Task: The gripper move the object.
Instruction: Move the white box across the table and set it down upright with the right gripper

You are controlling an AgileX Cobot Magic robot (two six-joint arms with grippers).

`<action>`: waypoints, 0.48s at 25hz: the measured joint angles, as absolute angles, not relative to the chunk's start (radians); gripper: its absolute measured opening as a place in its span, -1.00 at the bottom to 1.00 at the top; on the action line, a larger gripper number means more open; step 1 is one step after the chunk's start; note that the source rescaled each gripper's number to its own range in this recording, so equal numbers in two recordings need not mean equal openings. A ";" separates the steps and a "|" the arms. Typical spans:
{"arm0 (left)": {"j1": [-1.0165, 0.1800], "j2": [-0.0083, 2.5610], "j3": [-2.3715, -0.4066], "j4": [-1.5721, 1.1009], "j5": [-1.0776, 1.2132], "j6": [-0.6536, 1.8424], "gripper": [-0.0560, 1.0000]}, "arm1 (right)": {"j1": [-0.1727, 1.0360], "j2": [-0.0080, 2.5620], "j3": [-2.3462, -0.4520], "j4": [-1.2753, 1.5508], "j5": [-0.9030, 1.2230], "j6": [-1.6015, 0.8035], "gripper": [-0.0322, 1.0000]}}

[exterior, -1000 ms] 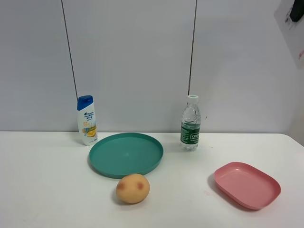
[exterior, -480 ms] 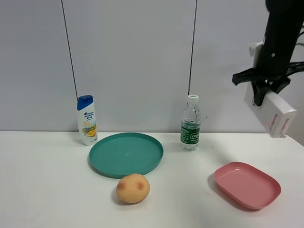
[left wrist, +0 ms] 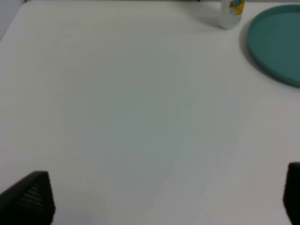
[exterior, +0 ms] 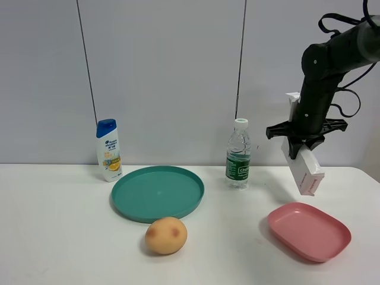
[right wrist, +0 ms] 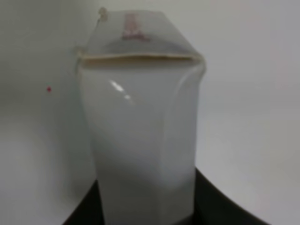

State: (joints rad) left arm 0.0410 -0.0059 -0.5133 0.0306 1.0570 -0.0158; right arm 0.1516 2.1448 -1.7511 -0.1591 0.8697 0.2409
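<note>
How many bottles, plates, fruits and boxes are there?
Bottles: 2, the white shampoo bottle with blue cap and the clear plastic water bottle with green label.
Plates: 2, the round teal plate and the pink rounded-rectangle plate.
Fruit: 1, the round yellow-orange fruit.
Boxes: 1, the long white carton.
Total: 6.

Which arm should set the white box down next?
The right. The right gripper holds the white carton in the air near the pink tray. The left gripper is open and empty, over bare table by the teal plate.
</note>
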 joint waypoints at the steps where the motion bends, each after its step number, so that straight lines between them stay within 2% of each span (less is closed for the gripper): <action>1: 0.041 -0.006 -0.513 0.031 1.057 -0.016 1.00 | 0.152 2.147 -1.751 -0.159 0.857 0.252 -0.93; 12: 0.041 -0.006 -0.513 0.031 1.057 -0.016 1.00 | 0.152 2.203 -1.753 -0.159 0.792 0.299 -0.93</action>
